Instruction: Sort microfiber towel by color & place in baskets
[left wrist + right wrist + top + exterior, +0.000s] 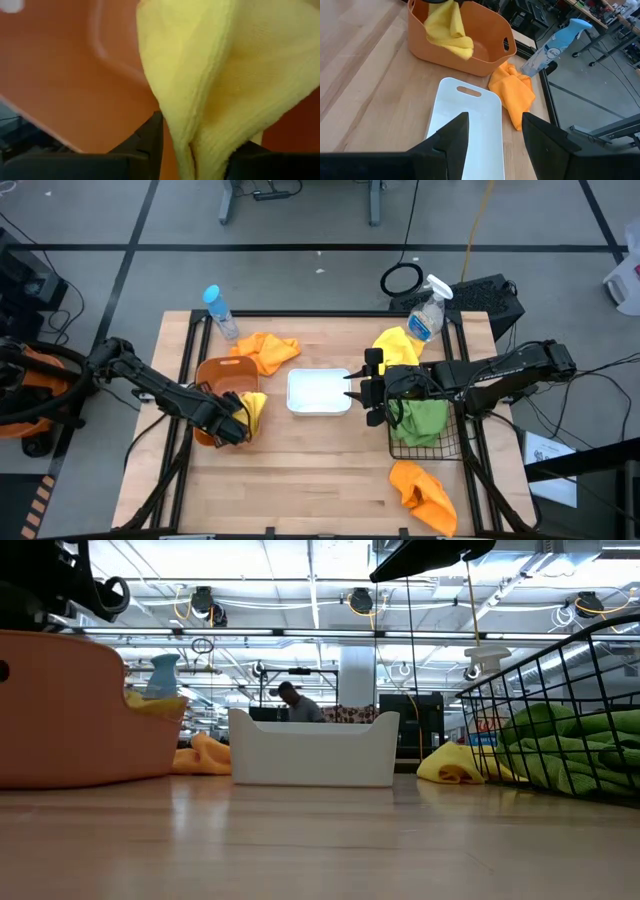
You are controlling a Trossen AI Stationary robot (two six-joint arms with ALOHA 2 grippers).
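Your left end effector [240, 418] pinches a yellow towel [254, 409] over the orange tub [213, 373]; your right end effector [362, 388], fingers spread, hovers beside the white tub [318, 391].

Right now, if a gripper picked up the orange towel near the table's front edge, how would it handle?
The orange towel lies crumpled in soft folds, so it would probably droop and hang limp. It looks light, unlikely to roll or tip. A pinch on one fold might lift it unevenly, trailing cloth.

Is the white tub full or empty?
Empty. The white tub shows only its bare white bottom in the right wrist view, and the high view shows no cloth in it either. An orange towel lies outside it on the table.
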